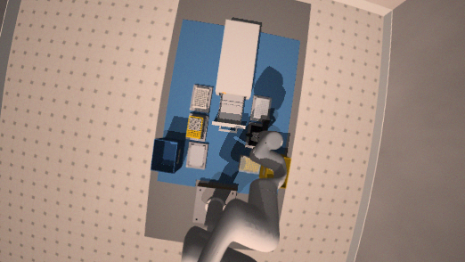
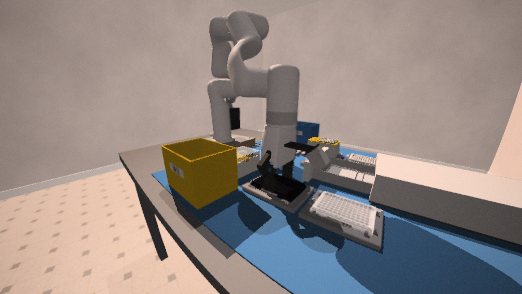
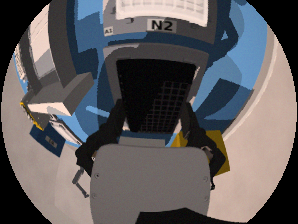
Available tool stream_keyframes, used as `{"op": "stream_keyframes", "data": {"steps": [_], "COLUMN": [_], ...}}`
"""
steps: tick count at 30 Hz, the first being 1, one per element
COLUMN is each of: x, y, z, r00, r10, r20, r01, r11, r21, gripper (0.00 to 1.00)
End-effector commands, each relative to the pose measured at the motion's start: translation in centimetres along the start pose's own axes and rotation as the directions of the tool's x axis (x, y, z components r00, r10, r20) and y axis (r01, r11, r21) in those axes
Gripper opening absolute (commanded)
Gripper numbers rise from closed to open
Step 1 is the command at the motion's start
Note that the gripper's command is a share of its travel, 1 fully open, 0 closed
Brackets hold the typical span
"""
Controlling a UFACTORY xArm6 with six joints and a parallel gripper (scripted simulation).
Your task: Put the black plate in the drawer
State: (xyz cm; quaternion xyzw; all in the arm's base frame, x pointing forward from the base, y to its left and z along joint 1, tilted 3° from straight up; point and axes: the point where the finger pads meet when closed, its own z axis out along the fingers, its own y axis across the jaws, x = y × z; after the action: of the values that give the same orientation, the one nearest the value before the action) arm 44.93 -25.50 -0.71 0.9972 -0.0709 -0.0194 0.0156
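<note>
Black plate (image 2: 278,187), yellow bin (image 2: 200,170), blue mat (image 2: 310,250) — beige dotted floor (image 1: 89,134).

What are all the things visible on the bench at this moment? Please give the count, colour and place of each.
black plate: 1, black, on a grey base, between the hand's fingers
clear plate: 1, white, on the next base, marked N2
cooler: 1, pale, far end, drawer open
yellow bin: 1, bench edge
blue bin: 1, opposite side
mat: 1, blue
hand: 1, black fingers, shut on the black plate
arm: 1, white
</note>
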Motion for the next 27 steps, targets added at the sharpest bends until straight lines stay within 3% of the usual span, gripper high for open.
{"op": "stream_keyframes", "data": {"steps": [1,27], "x": [0.2,0.2], "y": [0.1,0.1], "z": [-0.3,-1.8], "r00": [1.0,1.0], "r10": [0.0,0.0], "r20": [-0.005,-0.005], "r01": [0.0,0.0], "r11": [1.0,1.0], "r21": [-0.002,-0.002], "gripper": [0.0,0.0]}}
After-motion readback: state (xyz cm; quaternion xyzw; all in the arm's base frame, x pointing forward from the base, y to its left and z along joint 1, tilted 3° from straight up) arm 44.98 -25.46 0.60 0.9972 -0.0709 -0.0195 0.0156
